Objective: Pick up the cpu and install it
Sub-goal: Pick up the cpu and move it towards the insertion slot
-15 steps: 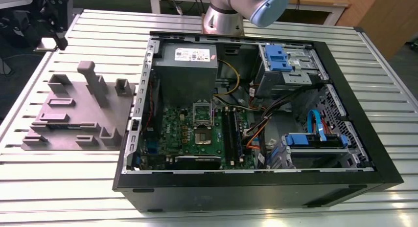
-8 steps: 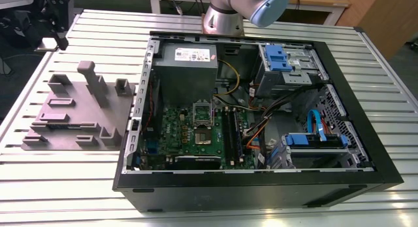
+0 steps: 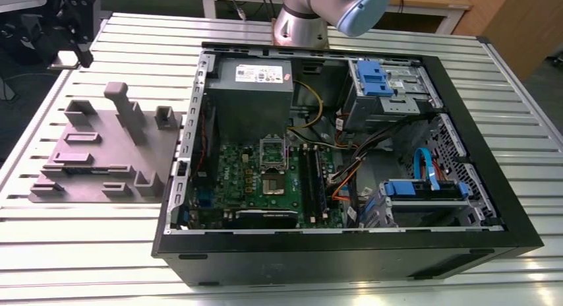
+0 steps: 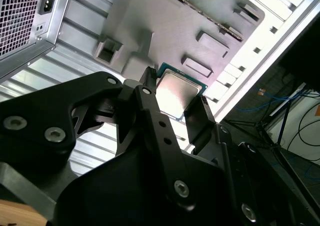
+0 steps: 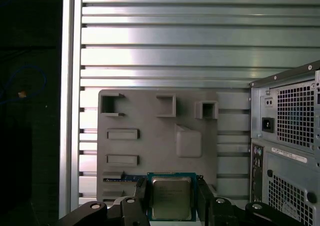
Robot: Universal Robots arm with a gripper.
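Exterior view: open case (image 3: 352, 260) on slatted table (image 3: 88, 253), green board (image 3: 255, 181) flat inside. Grey fixture (image 3: 97, 154) just beside case, toward table's edge at exterior view's left. Arm (image 3: 304, 22) stands at table's far edge.

First wrist view: gripper (image 5: 171, 201) jaws pinching cpu (image 5: 171, 193) by two opposite sides (silver lid toward camera). Fixture and case's vented back lie behind it.

Second wrist view: black fingers (image 4: 152, 105) flank cpu, touching its edges. Cpu seen against fixture's edge, near shallow slot (image 4: 196, 66).
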